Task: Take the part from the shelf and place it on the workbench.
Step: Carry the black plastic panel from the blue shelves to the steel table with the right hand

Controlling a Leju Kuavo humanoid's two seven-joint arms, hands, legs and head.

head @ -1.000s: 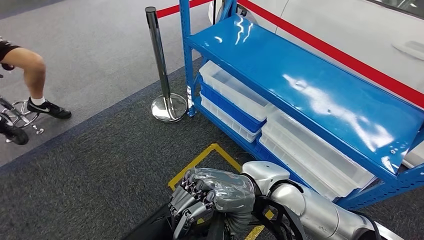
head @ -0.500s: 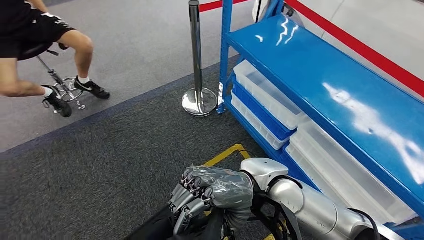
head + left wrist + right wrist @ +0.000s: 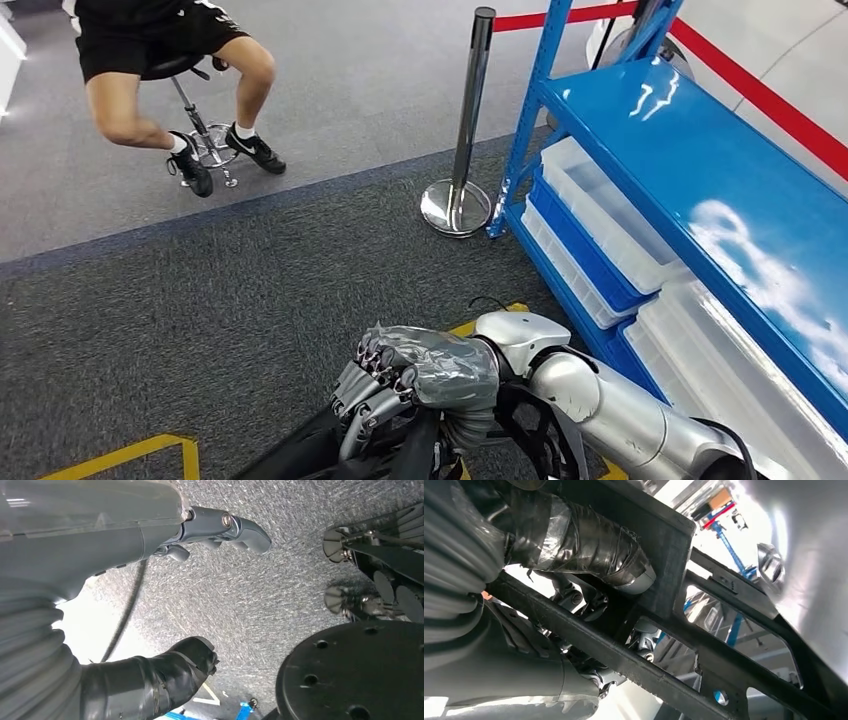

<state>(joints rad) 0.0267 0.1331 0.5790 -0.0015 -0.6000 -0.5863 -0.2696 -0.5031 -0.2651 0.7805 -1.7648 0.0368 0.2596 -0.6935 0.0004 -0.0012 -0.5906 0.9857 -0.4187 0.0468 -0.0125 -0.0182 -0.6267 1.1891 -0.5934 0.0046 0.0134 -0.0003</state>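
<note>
My right hand (image 3: 420, 380) is low in the head view, its fingers curled around a black, flat, frame-like part (image 3: 300, 455) that reaches down to the picture's bottom edge. In the right wrist view the taped thumb (image 3: 589, 545) presses on the part (image 3: 724, 645), a black plate with long cut-outs and bars. The blue shelf (image 3: 700, 160) stands to my right, apart from the hand. My left hand (image 3: 100, 545) hangs over grey carpet with its fingers (image 3: 225, 525) and thumb apart, holding nothing.
Clear and blue bins (image 3: 600, 220) fill the shelf's lower levels. A chrome stanchion (image 3: 465, 130) with red tape stands at the shelf's corner. A person (image 3: 170, 70) sits on a stool at the far left. Yellow floor tape (image 3: 130, 455) marks the dark carpet.
The whole view has swung left: the shelf and stanchion slid to the right and the seated person came further into the picture. My right hand still holds the black part.
</note>
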